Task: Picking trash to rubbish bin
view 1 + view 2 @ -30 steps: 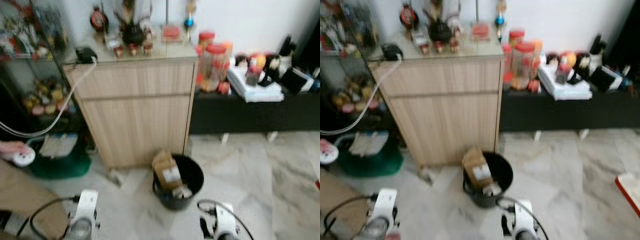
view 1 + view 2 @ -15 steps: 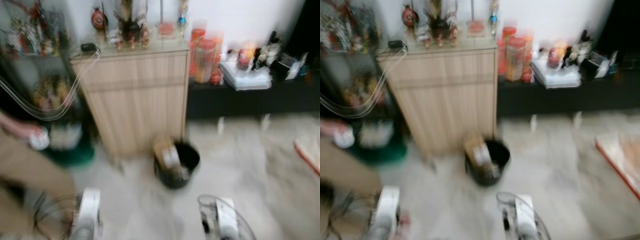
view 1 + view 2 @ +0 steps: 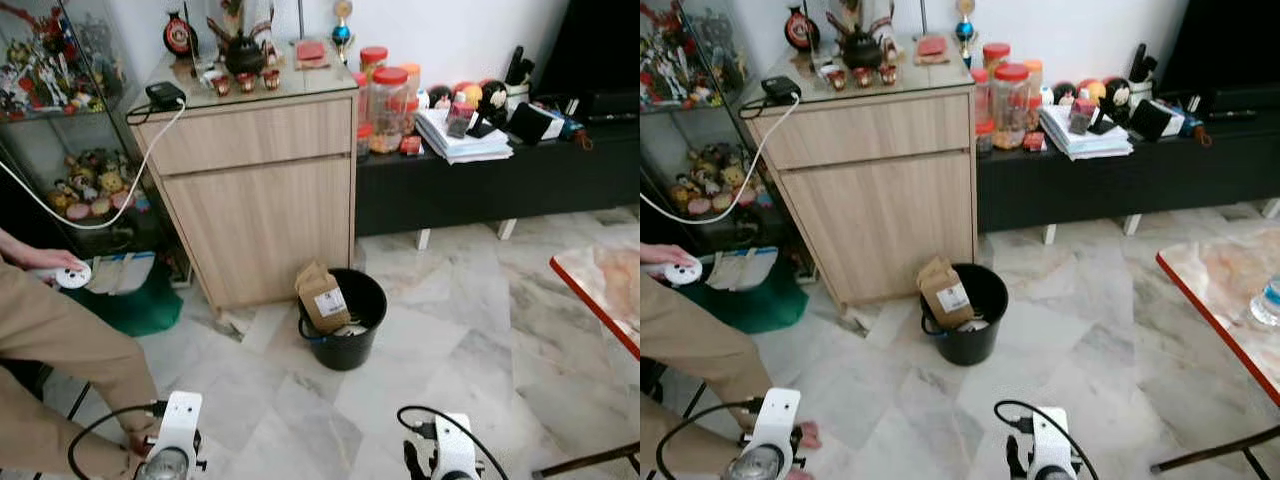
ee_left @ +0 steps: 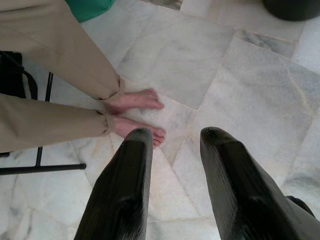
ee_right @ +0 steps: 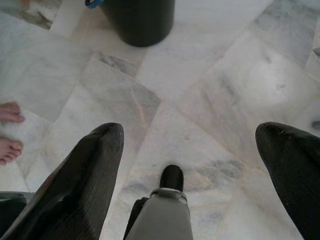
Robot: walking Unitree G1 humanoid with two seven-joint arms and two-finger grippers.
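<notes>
Both grippers low, well apart from bin [image 3: 345,325] ahead

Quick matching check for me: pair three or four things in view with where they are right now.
1. cardboard box
2. black bin
3. stack of papers
4. black adapter

a. on the low black bench
b. on the floor before the wooden cabinet
c. on the cabinet top, white cable attached
d. leaning in the bin, sticking out over its rim

Pairs: 1-d, 2-b, 3-a, 4-c
</notes>
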